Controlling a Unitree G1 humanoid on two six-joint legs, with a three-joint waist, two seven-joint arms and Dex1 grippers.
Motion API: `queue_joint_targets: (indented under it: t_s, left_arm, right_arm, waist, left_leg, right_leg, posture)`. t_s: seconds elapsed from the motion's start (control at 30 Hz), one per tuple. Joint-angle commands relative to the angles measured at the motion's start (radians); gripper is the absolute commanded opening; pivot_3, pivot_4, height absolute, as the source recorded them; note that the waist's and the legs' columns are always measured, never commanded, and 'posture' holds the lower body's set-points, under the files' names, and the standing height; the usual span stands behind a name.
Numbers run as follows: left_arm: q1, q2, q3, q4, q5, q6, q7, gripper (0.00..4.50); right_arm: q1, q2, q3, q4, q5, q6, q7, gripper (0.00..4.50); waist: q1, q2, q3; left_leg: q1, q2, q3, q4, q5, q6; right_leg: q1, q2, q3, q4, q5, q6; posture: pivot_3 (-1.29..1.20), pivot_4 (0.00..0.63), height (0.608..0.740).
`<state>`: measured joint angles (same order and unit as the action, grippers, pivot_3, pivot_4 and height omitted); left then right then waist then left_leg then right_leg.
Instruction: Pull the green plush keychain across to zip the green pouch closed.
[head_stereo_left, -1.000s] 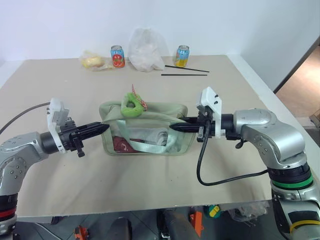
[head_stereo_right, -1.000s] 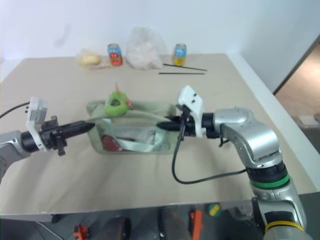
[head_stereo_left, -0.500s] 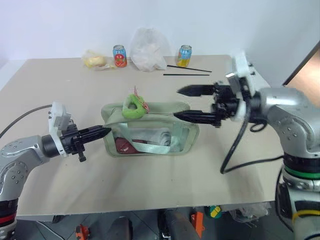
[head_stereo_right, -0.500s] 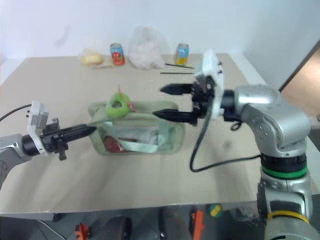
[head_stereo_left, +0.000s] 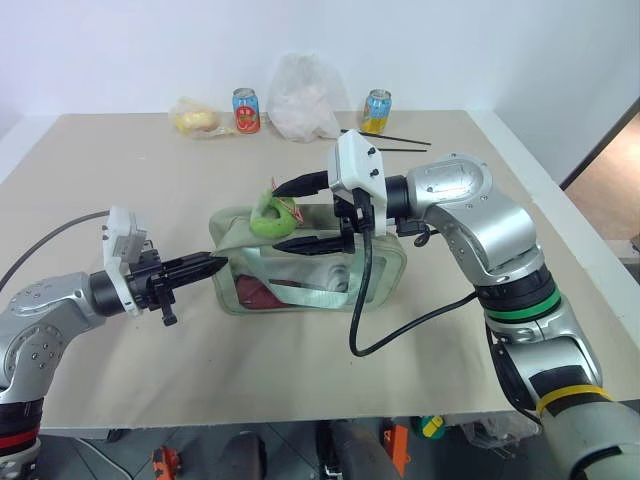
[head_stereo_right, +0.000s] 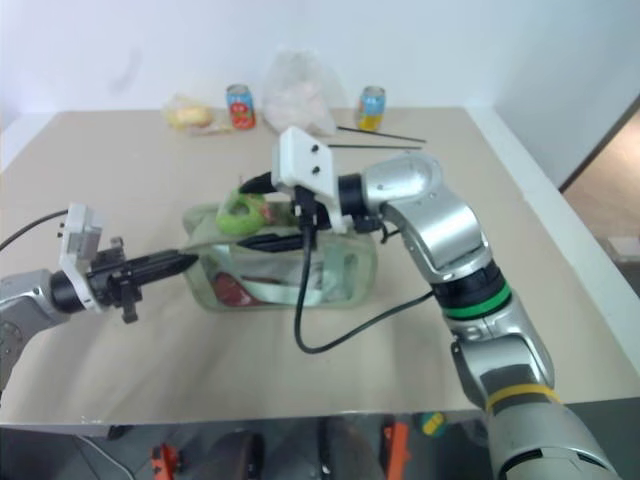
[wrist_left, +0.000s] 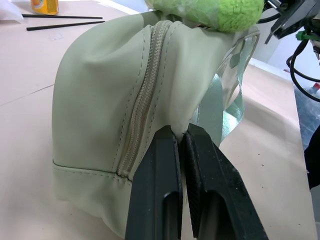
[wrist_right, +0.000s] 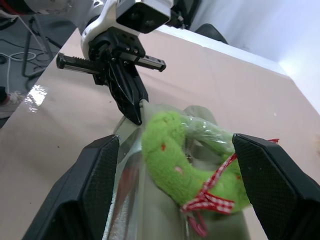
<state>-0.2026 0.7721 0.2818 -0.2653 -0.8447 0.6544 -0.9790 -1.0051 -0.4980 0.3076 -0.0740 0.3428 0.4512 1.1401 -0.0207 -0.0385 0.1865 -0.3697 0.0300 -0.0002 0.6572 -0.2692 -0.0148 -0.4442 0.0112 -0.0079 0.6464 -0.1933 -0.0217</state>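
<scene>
Green plush keychain (wrist_right: 172, 165) sits between open right end effector (head_stereo_left: 290, 215); left end effector (wrist_left: 181, 145) pinches green pouch (wrist_left: 110, 115).

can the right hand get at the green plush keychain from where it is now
Probably yes. The right hand is open with a finger on each side of the green plush keychain, and nothing lies between them. The left hand pinches the green pouch at its end, apart from the keychain.

Right claw (head_stereo_right: 262, 212) spread either side of green plush keychain (head_stereo_right: 239, 211), left claw (head_stereo_right: 186, 262) pinching green pouch (head_stereo_right: 290, 262) end
</scene>
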Motion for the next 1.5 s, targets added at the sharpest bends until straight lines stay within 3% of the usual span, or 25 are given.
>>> queue_joint_targets:
  t_s: [0.03,0.2,0.27,0.6,0.97,1.27,1.5]
  left_arm:
    - [0.013,0.009,0.031,-0.026,-0.001,-0.005,0.009,0.0]
    - [0.026,0.009,0.04,-0.036,-0.004,-0.007,0.016,0.0]
    - [0.032,0.007,0.042,-0.04,-0.005,-0.007,0.017,0.0]
    - [0.037,-0.004,0.043,-0.038,-0.004,-0.015,0.023,0.0]
    - [0.051,-0.014,0.041,-0.029,-0.002,-0.032,0.022,0.0]
    - [0.062,-0.011,0.052,-0.023,-0.001,-0.039,0.014,0.0]
    - [0.045,-0.01,0.044,-0.012,0.005,-0.037,0.004,0.0]
  right_arm:
    - [-0.022,0.008,-0.012,0.007,-0.013,-0.026,0.015,2.28]
    - [-0.019,0.029,-0.012,0.032,-0.023,-0.028,0.026,0.43]
    - [-0.016,0.035,-0.015,0.034,-0.02,-0.022,0.03,0.12]
    - [-0.004,0.022,-0.039,0.051,-0.015,-0.015,0.052,0.12]
    - [0.023,-0.115,-0.174,0.016,0.1,0.057,0.122,0.12]
    - [0.181,-0.427,-0.278,0.228,-0.076,-0.068,0.065,0.12]
    - [0.278,-0.556,-0.294,0.472,-0.242,-0.207,-0.05,0.12]
  waist:
    - [0.0,0.0,0.0]
    - [-0.001,0.0,0.0]
    - [-0.001,0.0,0.0]
    - [-0.001,0.0,0.0]
    - [-0.002,0.0,0.0]
    - [0.003,0.0,0.0]
    - [-0.003,0.001,0.0]
  left_leg:
    - [0.0,0.0,0.0,0.0,0.0,0.0]
    - [0.001,0.001,0.0,0.0,0.0,0.0]
    - [0.001,0.002,-0.001,0.0,0.0,0.0]
    - [0.001,0.002,-0.001,0.0,0.0,0.0]
    - [0.001,0.001,0.0,0.0,0.0,0.0]
    - [0.0,-0.002,0.001,0.0,0.0,0.0]
    - [0.002,0.0,0.005,0.0,-0.001,0.002]
  right_leg:
    - [0.0,0.0,0.0,0.0,0.0,0.0]
    - [0.0,0.001,-0.001,0.001,0.0,-0.002]
    - [0.0,0.002,-0.001,0.001,0.0,-0.002]
    - [0.0,0.001,-0.001,0.001,0.0,-0.003]
    - [0.0,0.001,0.0,0.001,0.0,-0.002]
    - [0.0,0.001,0.001,0.0,0.0,0.0]
    - [0.0,0.002,0.005,0.001,0.0,0.0]
  posture:
    - [0.0,0.15,0.74]
    - [0.0,0.15,0.74]
    - [0.0,0.15,0.74]
    - [0.0,0.15,0.74]
    - [0.0,0.15,0.74]
    - [0.0,0.15,0.74]
    - [0.0,0.15,0.74]
